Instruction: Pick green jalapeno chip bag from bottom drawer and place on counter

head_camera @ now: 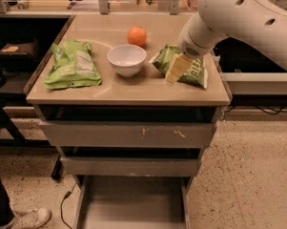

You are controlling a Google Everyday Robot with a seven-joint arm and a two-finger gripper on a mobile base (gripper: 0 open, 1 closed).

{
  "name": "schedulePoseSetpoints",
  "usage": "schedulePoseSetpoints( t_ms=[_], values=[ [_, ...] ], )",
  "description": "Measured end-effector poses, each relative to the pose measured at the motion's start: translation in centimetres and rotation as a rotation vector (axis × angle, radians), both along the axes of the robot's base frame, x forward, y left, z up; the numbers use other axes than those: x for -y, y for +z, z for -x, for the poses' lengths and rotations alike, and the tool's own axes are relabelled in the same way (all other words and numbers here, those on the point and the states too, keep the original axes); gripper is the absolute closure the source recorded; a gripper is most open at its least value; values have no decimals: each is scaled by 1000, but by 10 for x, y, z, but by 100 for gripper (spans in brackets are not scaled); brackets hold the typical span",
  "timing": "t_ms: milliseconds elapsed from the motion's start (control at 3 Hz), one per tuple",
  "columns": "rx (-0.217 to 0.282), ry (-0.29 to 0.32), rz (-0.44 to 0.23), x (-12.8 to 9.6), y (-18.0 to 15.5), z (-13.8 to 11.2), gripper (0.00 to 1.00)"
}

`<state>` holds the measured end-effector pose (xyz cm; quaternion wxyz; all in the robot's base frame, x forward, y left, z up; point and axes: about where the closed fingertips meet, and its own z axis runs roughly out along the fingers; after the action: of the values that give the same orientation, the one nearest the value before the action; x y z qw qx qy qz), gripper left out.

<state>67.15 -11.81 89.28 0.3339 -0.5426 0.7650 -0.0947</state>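
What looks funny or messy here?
The bottom drawer stands pulled out, and the top drawer front has pale scuffs. Nothing spilled: the green jalapeno chip bag lies on the counter, gripper over it.

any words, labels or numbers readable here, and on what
Green jalapeno chip bag on the counter: large pale letters, partly hidden by the gripper over it, too blurred to read.
Lime-green bag: print on its white panel too small to read.
No other text visible.
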Motion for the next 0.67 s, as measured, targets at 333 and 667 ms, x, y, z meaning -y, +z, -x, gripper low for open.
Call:
schedulePoseSetpoints(
  t_ms=[333,667],
  values=[
    [0,0,0,0,0,0,0],
    [-8,-20,10,-3,5,-5,0]
  ],
)
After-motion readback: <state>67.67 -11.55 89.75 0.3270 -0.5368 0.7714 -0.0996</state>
